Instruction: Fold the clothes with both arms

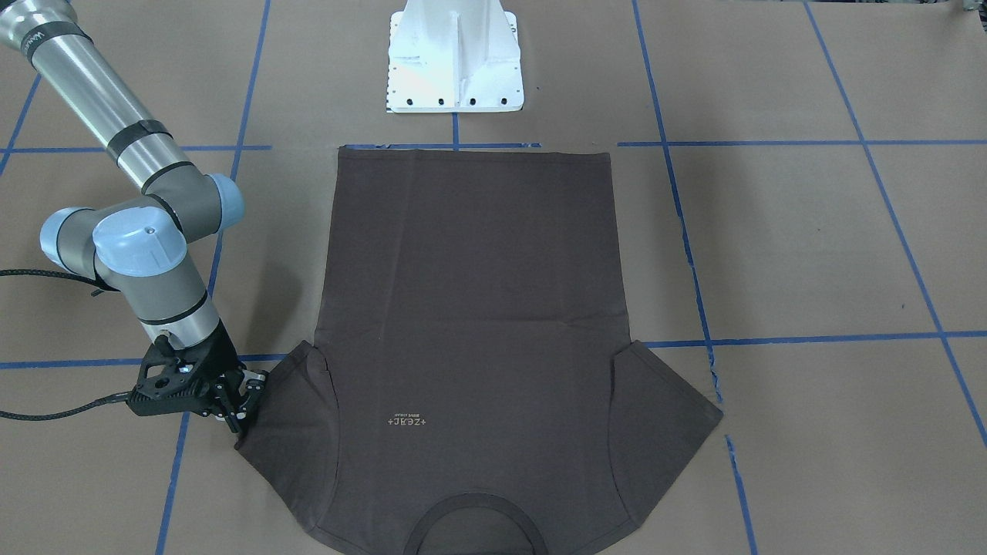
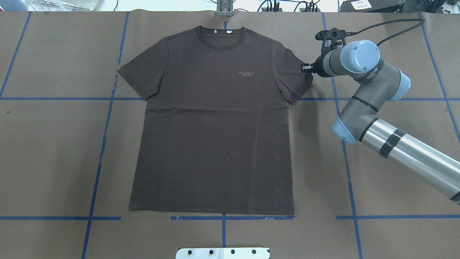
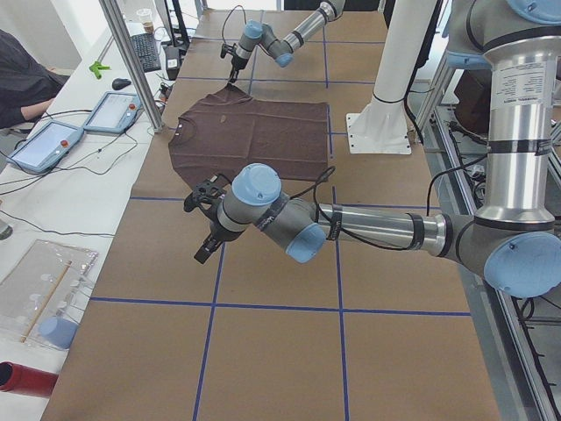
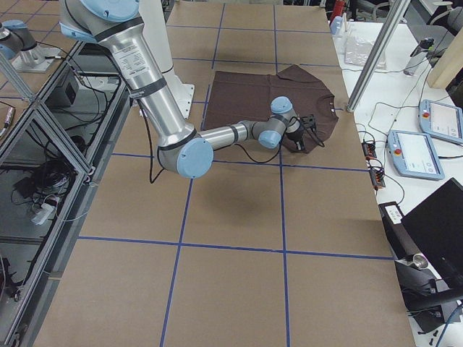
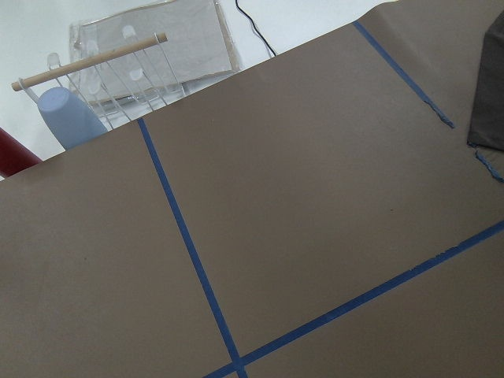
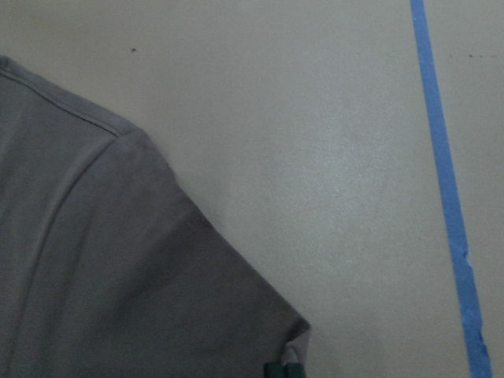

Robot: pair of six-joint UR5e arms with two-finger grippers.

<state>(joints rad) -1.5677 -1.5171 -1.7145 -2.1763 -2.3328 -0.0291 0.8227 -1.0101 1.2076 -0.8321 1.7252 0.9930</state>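
Right claw (image 1: 245, 405) sat at the outer corner of the sleeve on the robot's right, at the end of the garment far from the white pedestal base (image 1: 455, 62). In the right wrist view two dark fingertips (image 6: 282, 370) showed at that corner, where the cloth curled up a little. The jaws looked drawn together on the hem there, though this is a reading, not a clean sight.

Left claw (image 3: 203, 250) hung above the table (image 2: 54, 144), out to the pedestal's left and well apart from the other sleeve. It showed only in the side view, so I could not tell whether it was apart or together.

T-shirt (image 2: 215, 126) lay flat and face up straight out from the pedestal, bottom hem nearest it and collar farthest.

Handling, judged:
- Light, thin and limp, with no stiffness. Any lifted part would likely droop and drag the rest over the paper.
- Not fragile, and unlikely to slip from a firm pinch.
- Two layers lay flush on the table, so a shallow pinch might catch the top layer only.
- Best holds were probably the sleeve corners, the shoulder seams and the hem corners, taken as a matched pair by both claws.
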